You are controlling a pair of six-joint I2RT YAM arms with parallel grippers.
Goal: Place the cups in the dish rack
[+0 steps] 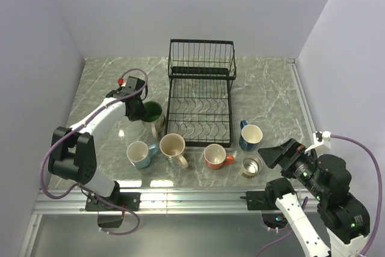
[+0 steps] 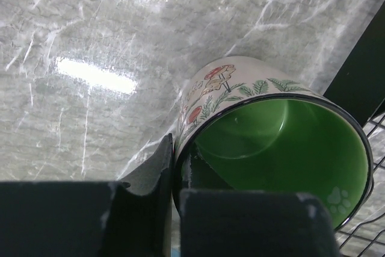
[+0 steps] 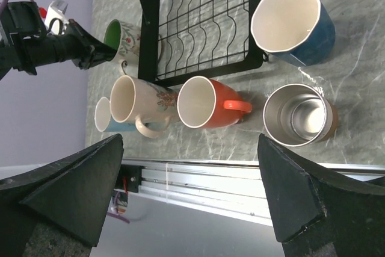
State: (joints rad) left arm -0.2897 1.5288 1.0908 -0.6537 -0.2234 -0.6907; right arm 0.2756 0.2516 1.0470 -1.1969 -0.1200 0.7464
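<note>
At 9 o'clock of the dish rack, left fingers pinch green-lined mug's wall, one inside, one outside. Glazed ceramic: stiff, heavyish, slick, chippable; rim grip prob. OK. Right fingers spread, moving.

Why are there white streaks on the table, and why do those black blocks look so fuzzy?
Left wrist view: lamp glare on the glossy table; left fingers too close, blurred; green mug sharp. Right wrist view: right fingers soft-edged too.
</note>
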